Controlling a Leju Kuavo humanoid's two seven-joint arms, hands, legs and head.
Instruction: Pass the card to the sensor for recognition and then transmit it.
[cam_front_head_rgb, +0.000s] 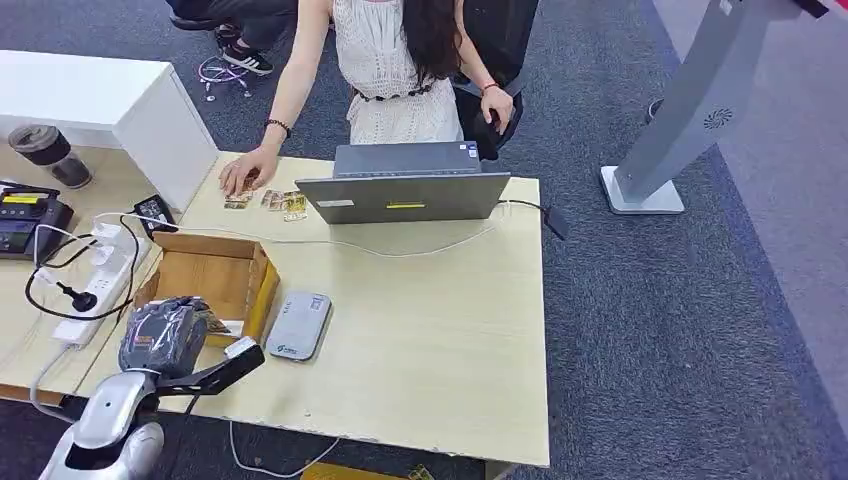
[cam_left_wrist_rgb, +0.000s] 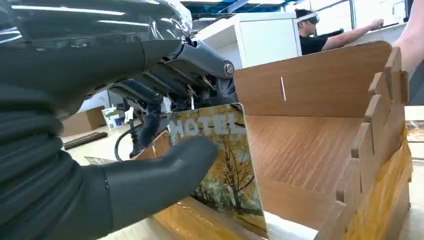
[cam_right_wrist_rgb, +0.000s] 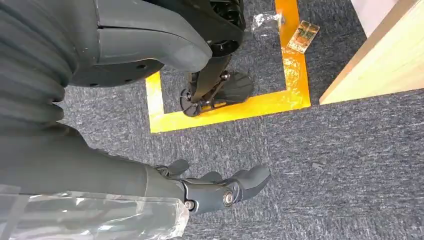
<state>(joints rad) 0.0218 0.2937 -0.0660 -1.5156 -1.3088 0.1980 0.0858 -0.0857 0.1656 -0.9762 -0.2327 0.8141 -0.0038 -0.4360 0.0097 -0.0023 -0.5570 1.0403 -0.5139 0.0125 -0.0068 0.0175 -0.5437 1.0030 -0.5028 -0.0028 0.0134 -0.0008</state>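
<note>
Card (cam_left_wrist_rgb: 225, 165), glossy rect. w/ "HOTEL" print, pinched by left hand (cam_left_wrist_rgb: 150, 175) inside brown cardboard box (cam_left_wrist_rgb: 320, 95); right hand (cam_right_wrist_rgb: 220, 187) slack, empty.

Hidden, cropped and too small

The left hand (cam_front_head_rgb: 163, 335) hides the card in the head view; at the wrist the thumb (cam_left_wrist_rgb: 165, 175) covers the card's (cam_left_wrist_rgb: 225, 170) lower left. The person (cam_front_head_rgb: 400, 60) at 12 o'clock is cropped above the shoulders. The small cards (cam_front_head_rgb: 282, 202) by the laptop (cam_front_head_rgb: 405, 195) are unreadable.
</note>
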